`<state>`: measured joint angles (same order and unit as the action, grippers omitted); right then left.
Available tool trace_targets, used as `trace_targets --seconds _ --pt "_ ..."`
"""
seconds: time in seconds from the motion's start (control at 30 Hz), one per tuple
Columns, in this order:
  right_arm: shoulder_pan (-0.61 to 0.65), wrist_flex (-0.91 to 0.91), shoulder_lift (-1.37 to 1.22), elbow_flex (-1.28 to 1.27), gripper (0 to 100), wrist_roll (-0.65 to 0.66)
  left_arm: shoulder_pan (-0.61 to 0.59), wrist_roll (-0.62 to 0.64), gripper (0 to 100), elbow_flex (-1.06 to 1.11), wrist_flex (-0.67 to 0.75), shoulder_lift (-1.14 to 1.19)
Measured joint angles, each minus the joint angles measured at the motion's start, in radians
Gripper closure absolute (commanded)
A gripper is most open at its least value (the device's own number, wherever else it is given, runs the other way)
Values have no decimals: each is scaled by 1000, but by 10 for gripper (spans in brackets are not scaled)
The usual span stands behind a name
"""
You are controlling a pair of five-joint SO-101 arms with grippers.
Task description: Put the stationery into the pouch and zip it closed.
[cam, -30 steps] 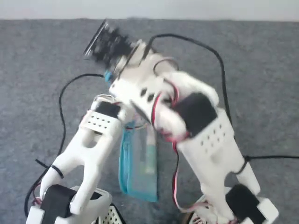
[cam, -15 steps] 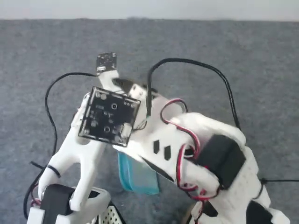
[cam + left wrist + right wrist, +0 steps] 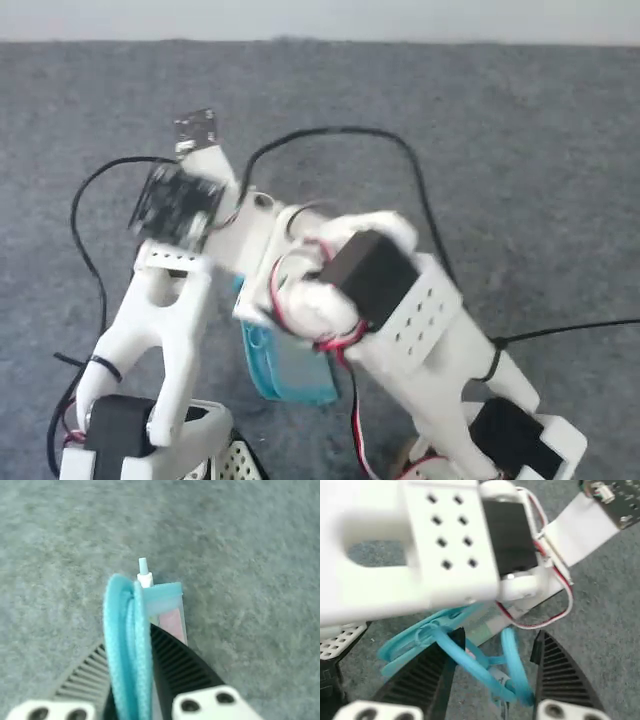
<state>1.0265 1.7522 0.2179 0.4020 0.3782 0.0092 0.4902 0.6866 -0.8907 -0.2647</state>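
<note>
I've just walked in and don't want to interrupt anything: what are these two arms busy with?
The left pincer is shut on the edge of the teal pouch above the grey carpet. A white-tipped item pokes out of the pouch's end, so it does not look zipped shut. The right pincer is open, its fingers either side of the pouch's teal edging.

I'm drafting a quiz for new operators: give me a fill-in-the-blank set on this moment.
The left gripper is ____ on the pouch.
The right gripper is ____ around the pouch's teal edging.
The carpet beneath the arms is ____.
A ____ tip pokes out past the pouch's end.
Missing words: shut; open; grey; white.
</note>
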Motion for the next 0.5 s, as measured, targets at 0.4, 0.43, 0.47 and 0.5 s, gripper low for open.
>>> trace_targets --seconds 0.4,0.43,0.47,0.5 --pt "6 2 169 -295 778 49 -166 8 989 -157 -14 158" --pt "-2 2 175 -338 778 60 -176 8 989 -192 -25 193" --pt "-8 2 178 -379 778 69 -186 8 989 -227 -37 224" --pt "-17 -2 178 -411 778 69 -192 8 989 -261 -48 253"
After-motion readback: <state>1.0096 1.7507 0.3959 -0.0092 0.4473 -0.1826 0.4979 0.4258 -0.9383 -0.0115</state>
